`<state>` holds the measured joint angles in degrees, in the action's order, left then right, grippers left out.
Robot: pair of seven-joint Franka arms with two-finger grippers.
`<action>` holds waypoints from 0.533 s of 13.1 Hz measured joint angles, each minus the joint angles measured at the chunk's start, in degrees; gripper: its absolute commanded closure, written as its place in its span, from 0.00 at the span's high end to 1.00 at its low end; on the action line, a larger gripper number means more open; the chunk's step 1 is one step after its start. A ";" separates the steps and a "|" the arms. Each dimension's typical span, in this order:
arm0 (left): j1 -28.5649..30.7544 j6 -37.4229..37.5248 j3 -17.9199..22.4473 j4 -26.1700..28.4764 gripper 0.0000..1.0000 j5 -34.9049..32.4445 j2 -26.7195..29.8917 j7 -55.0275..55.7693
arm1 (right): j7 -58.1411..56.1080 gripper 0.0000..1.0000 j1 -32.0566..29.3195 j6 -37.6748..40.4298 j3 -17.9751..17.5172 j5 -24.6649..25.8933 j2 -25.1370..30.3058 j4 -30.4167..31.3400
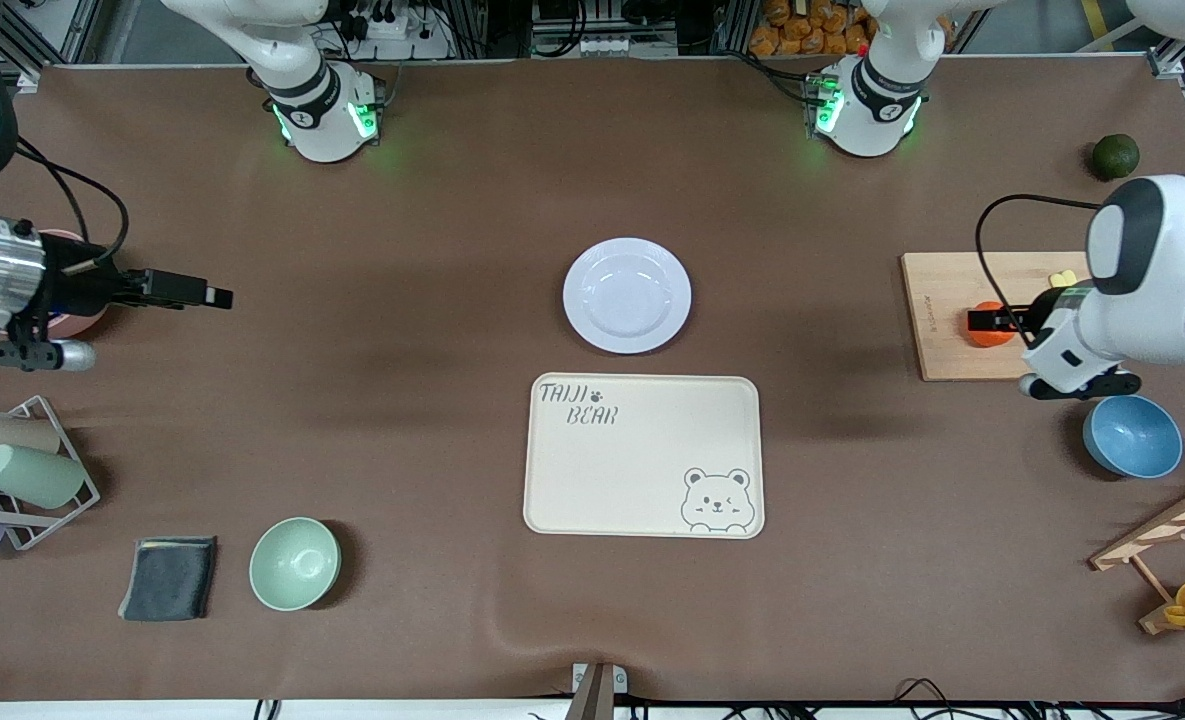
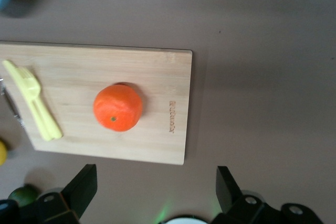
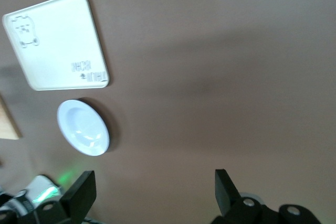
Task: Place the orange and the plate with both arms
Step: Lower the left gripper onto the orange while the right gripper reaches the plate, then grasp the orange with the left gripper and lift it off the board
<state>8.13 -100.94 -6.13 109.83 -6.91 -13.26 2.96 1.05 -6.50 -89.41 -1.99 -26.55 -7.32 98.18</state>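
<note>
So far nothing is placed: the orange (image 2: pixel 117 107) sits on the wooden board (image 2: pixel 157 77), directly under the left gripper (image 2: pixel 152 190), which hovers with its jaws spread wide and empty. The plate (image 1: pixel 627 295) lies bare on the table, well apart from the right gripper (image 3: pixel 152 192), which hangs wide and empty toward its own end. Both pickups and placements, probably onto the bear tray (image 1: pixel 642 455), remain.

both arms glossy white w/ black joint bands. bases white, ringed black, green leds lit. left gripper (image 1: pixel 992 321) black, white mount, black cable looping off it. right gripper (image 1: pixel 214 297) black, silver metal wrist collar, black cables. fingers (image 2: pixel 84 184) matte black wedges, round screws.
</note>
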 measured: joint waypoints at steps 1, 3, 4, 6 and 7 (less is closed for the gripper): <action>0.00 -4.29 -0.02 3.96 1.00 -1.02 0.70 0.00 | 0.03 1.00 0.01 -1.29 -0.02 -1.74 -0.71 1.05; 0.58 -12.57 0.01 11.03 1.00 -3.73 1.61 0.03 | 0.09 1.00 0.03 -3.86 -0.10 -6.68 -2.50 3.20; 1.94 -18.05 0.03 15.04 1.00 -5.76 1.76 0.04 | 0.09 1.00 0.15 -6.42 -0.24 -10.29 -3.46 5.25; 4.20 -25.31 0.04 19.89 1.00 -8.13 1.78 0.04 | 0.09 1.00 0.80 -9.32 -0.59 -13.52 -4.04 7.67; 5.11 -28.01 0.05 21.79 1.00 -9.38 1.78 0.04 | 0.09 1.00 1.21 -10.20 -0.70 -15.14 -4.12 8.71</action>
<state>13.25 -128.96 -6.09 131.62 -16.29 -11.48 2.99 1.15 -5.29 -99.61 -2.69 -41.68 -11.44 106.90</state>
